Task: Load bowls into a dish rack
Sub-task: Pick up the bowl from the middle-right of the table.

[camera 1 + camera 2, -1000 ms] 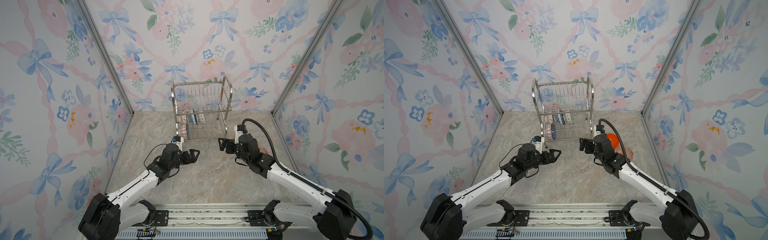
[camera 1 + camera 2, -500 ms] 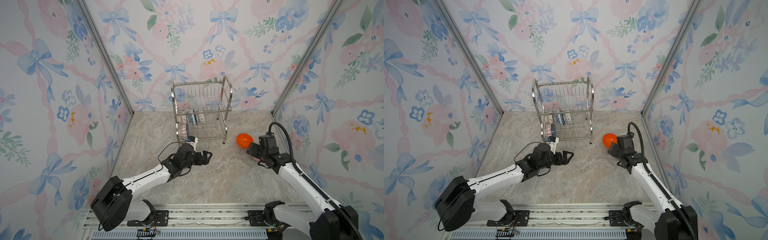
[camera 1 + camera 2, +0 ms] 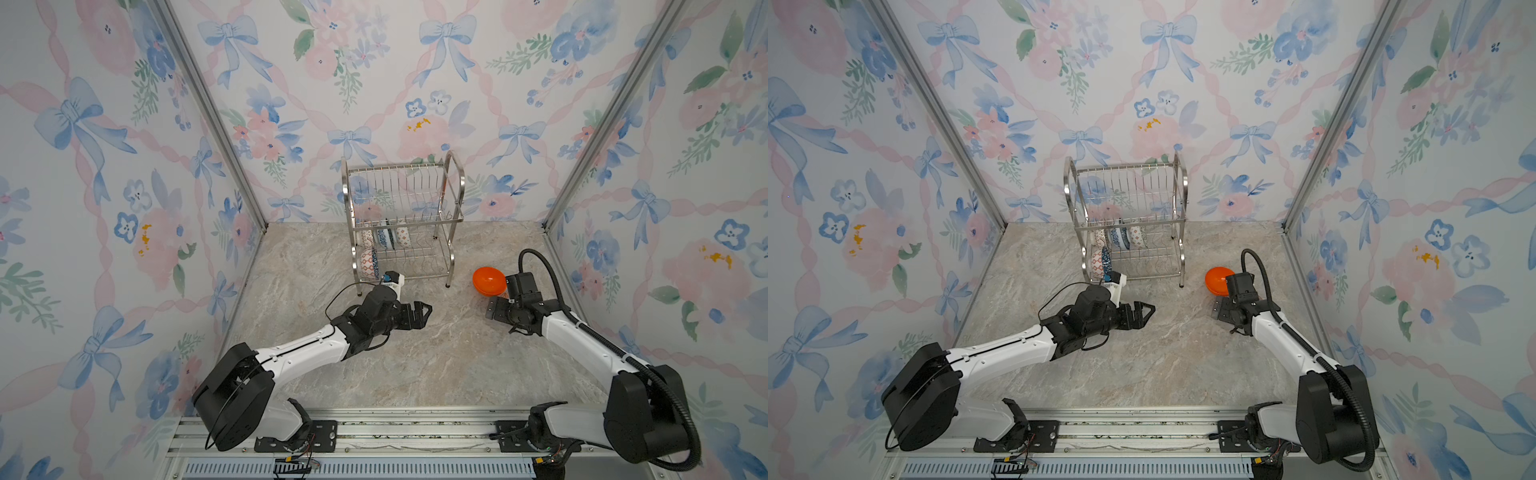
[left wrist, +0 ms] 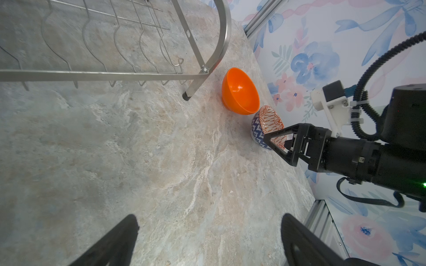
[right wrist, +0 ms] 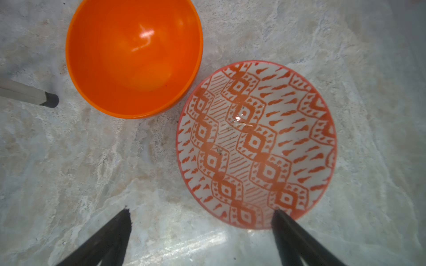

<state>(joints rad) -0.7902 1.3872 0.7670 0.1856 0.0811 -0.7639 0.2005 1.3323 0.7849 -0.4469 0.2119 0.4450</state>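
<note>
Mouths upward: orange bowl just beside patterned bowl; right tool and left tool agape, empty.

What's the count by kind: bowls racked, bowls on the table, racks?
Racked bowls: 4, as far as the wires let me tell
Bowls on the table: 2, the orange bowl and the red-orange patterned bowl
Dish rack: 1
Total: 7

Staged robot booth, floral-papered walls, marble-look tabletop, aluminium mounting rail
</note>
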